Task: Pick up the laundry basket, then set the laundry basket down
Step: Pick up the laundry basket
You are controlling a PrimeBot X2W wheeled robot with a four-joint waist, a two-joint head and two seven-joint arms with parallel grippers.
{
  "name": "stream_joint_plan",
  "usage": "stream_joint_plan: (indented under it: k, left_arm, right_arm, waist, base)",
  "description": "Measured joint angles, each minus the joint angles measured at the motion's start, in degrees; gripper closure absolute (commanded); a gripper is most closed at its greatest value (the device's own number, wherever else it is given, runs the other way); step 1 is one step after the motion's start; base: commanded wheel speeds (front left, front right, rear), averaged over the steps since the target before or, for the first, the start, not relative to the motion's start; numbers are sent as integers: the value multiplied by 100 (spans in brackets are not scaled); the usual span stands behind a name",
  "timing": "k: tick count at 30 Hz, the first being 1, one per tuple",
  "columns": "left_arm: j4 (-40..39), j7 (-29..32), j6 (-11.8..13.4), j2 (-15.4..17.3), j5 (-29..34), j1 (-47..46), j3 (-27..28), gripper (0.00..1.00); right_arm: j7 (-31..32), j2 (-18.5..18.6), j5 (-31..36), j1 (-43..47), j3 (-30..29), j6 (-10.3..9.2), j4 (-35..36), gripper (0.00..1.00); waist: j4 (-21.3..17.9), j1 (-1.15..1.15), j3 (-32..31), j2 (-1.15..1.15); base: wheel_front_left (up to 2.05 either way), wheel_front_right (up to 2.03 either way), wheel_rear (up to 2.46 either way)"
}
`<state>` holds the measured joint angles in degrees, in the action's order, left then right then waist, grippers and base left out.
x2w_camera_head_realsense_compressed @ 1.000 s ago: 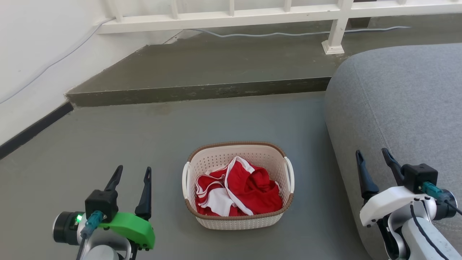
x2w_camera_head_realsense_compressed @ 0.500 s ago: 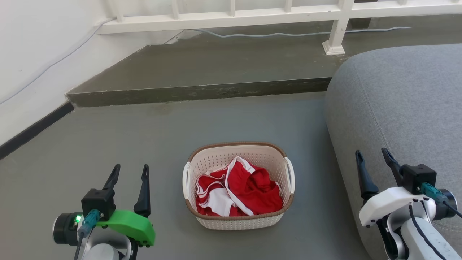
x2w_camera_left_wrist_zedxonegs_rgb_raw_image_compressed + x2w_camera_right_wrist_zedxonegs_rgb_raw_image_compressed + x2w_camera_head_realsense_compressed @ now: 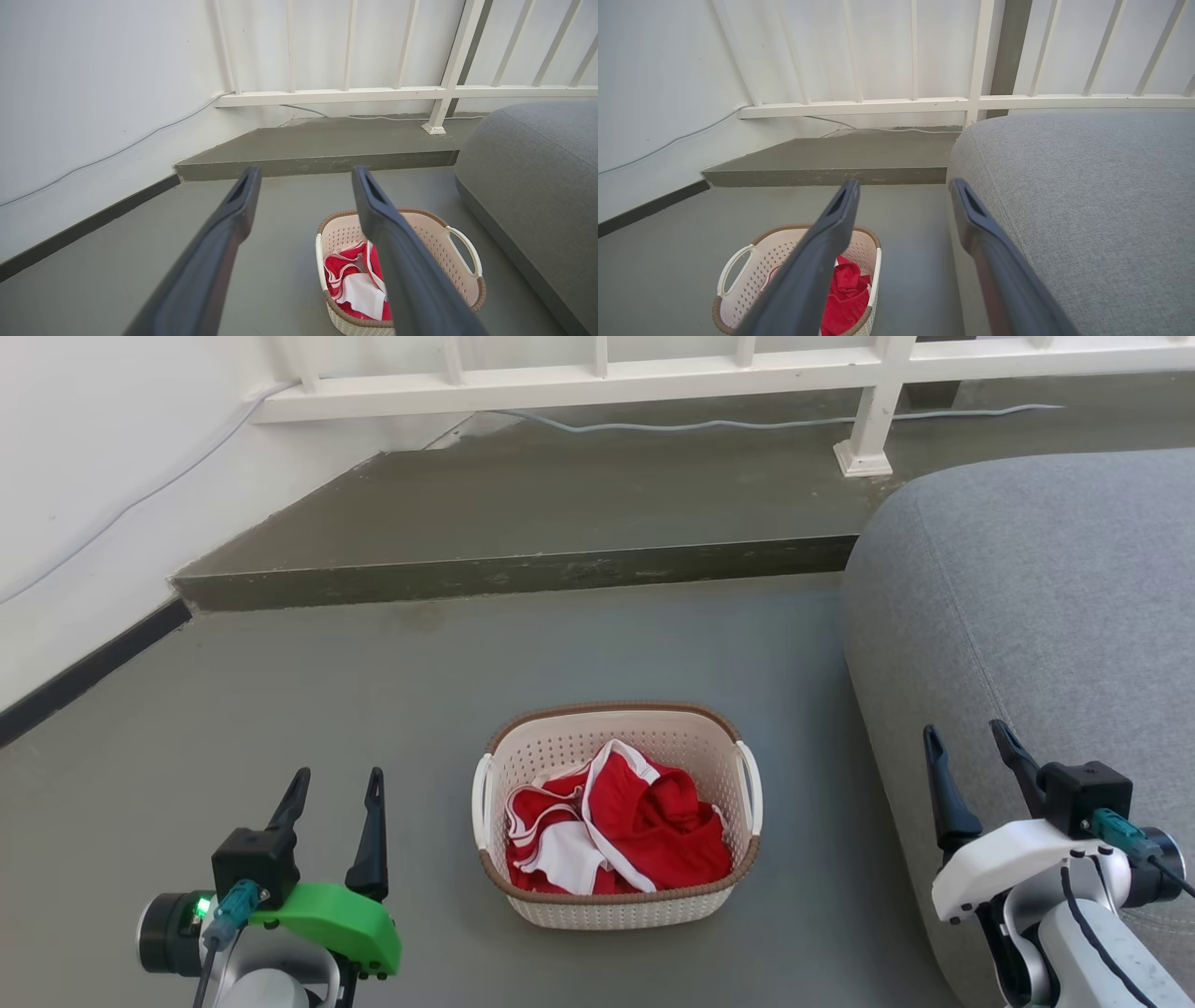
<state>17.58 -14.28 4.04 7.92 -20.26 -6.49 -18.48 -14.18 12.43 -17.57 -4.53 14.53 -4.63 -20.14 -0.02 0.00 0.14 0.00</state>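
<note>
The laundry basket (image 3: 579, 747) is a small cream perforated tub with a brown rim and two white side handles, standing on the grey floor. Red and white clothing (image 3: 621, 831) fills it. My left gripper (image 3: 338, 789) hangs open to the basket's left, a hand's width from its left handle (image 3: 479, 800). My right gripper (image 3: 968, 747) stands open well to the basket's right, in front of the sofa. In the left wrist view the basket (image 3: 444, 252) lies below and right of the open gripper (image 3: 303, 179); in the right wrist view the basket (image 3: 752, 270) sits lower left of the open gripper (image 3: 901, 189).
A grey sofa (image 3: 1046, 616) takes up the right side, close to the basket's right handle. A raised concrete step (image 3: 523, 569) runs behind the basket, with a white railing (image 3: 597, 378) and a cable beyond. A white wall (image 3: 84, 476) with a dark baseboard closes the left.
My left gripper has barely moved in the head view. The right gripper has barely shifted. The basket has stayed put.
</note>
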Motion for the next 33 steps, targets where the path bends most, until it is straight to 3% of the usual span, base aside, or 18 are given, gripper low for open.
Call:
stream_joint_plan:
  k: [16, 33]
  left_arm:
    - [-15, -14, -51, -105, 0, -82, 5, 0]
    - [-121, -15, -103, -212, 0, -645, -43, 0]
  right_arm:
    - [0, -19, 25, -8, -34, 59, -14, 0]
    - [-1, -1, 63, -506, -43, 155, 77, 0]
  waist:
    - [24, 0, 272, 0]
    - [108, 0, 1340, 0]
  base:
    - [0, 0, 0]
    - [0, 0, 0]
